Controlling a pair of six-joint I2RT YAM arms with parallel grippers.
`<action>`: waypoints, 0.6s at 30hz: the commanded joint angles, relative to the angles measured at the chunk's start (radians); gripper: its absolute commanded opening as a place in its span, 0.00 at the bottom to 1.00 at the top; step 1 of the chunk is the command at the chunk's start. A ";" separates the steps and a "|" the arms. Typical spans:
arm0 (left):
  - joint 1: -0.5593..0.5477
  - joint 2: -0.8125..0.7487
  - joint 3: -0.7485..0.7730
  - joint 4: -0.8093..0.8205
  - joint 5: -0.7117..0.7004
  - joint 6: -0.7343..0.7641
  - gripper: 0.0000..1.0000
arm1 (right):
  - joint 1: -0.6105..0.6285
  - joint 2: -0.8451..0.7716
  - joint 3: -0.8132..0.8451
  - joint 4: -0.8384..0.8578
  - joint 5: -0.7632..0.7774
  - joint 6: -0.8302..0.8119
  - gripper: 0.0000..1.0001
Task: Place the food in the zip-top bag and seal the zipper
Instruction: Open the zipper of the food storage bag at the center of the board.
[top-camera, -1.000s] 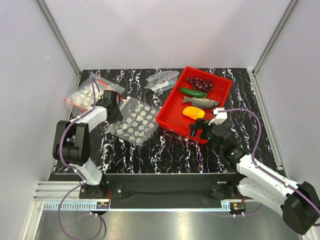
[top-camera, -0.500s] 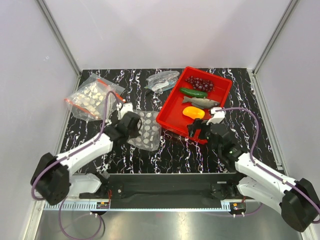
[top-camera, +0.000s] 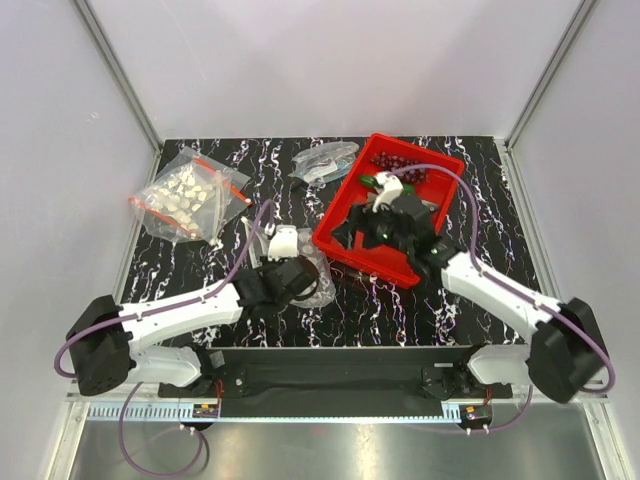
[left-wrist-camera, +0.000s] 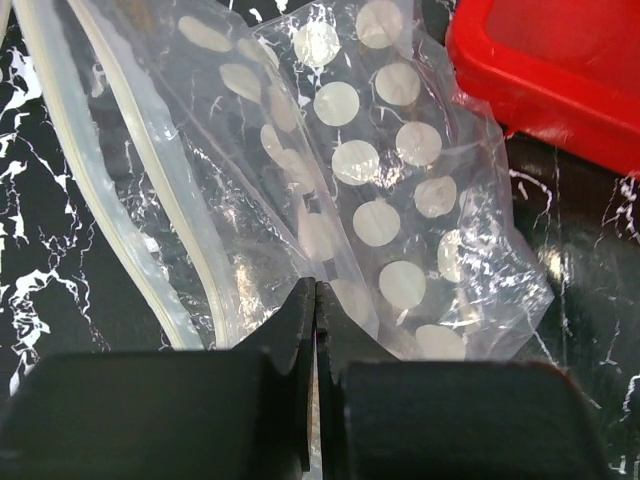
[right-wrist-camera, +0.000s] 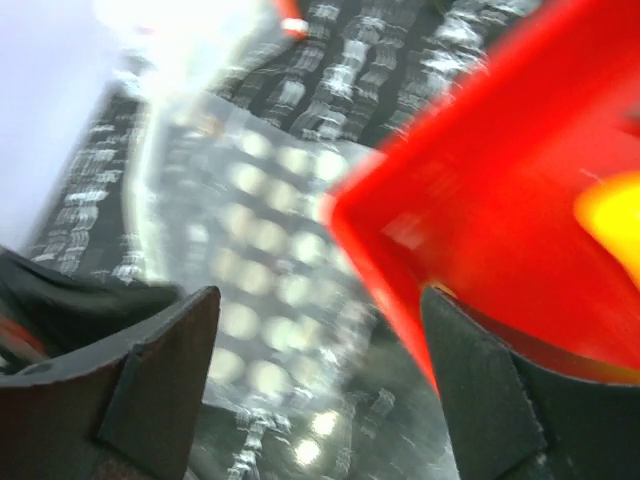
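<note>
L gripper (left-wrist-camera: 315, 300), nearest the bases: jaws pressed tight together, pinching a thin fold of the zip-top bag (left-wrist-camera: 380, 220) at its near edge. Film creases run in toward the tips. The bag lies crumpled on the black marbled table (top-camera: 500, 200), just beside the near-L corner of the red tray (left-wrist-camera: 560, 70). Whether film and tray wall touch, can't tell. The only print seen on the bag is plain white round dots in rows. A pale ridged strip (left-wrist-camera: 110, 180) runs along the bag's L edge in the L wrist view; can't tell if that is the zipper.

R gripper (right-wrist-camera: 318, 295): jaws wide apart, gripping nothing, hanging over the tray's near-L part. In the R wrist view the tray corner sits btwn the fingers w/ the dotted bag past it. That view is blurred.

Food seen is all in the tray. The orange-yellow fruit (right-wrist-camera: 612, 215) lies on the tray floor at the R edge of the R wrist view. Farther back the cucumber (top-camera: 369, 182) is mostly hidden under the R arm. The grape bunch (top-camera: 392, 158) is at the far end.

Far L: a clear bag of white pieces (top-camera: 188, 195) w/ red strips, well apart from the dotted bag. Far centre: a small clear bag (top-camera: 325, 160) w/ greyish contents, just beside the tray's far-L side.
</note>
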 joint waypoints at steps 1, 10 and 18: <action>-0.032 0.024 0.046 0.002 -0.124 -0.038 0.00 | -0.003 0.112 0.148 -0.091 -0.224 0.013 0.85; -0.100 0.055 0.086 -0.054 -0.225 -0.063 0.00 | -0.003 0.452 0.486 -0.225 -0.519 -0.004 0.73; -0.123 0.023 0.055 0.004 -0.234 -0.014 0.00 | 0.004 0.632 0.621 -0.188 -0.728 0.046 0.77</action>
